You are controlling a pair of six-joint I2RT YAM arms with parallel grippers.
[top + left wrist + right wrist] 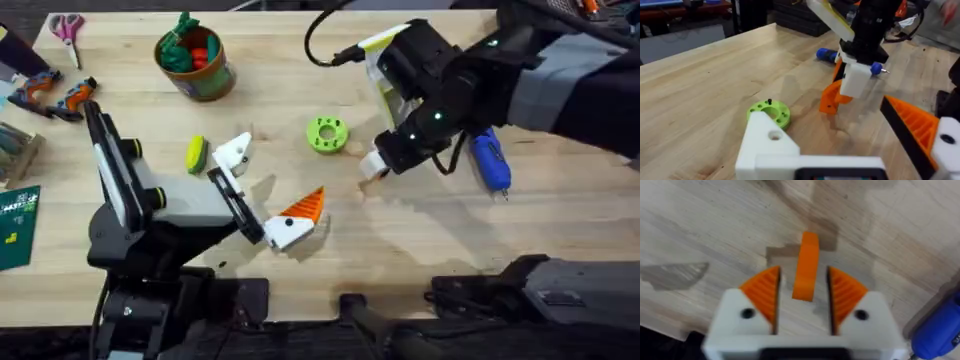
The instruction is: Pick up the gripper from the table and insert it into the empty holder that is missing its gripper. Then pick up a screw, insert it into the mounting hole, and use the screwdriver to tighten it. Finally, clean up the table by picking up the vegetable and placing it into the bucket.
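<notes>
Orange gripper, blue screwdriver, yellow-green vegetable, olive bucket.

Pale matt wooden table; smooth orange plastic gripper.

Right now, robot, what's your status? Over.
Right gripper open, straddling orange fingertip on table. Left gripper open, holder bare. Green ring, screwdriver lie apart.

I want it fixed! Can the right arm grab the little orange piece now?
Probably yes: the right arm's open fingers straddle the orange piece on the table, with nothing in between.
</notes>
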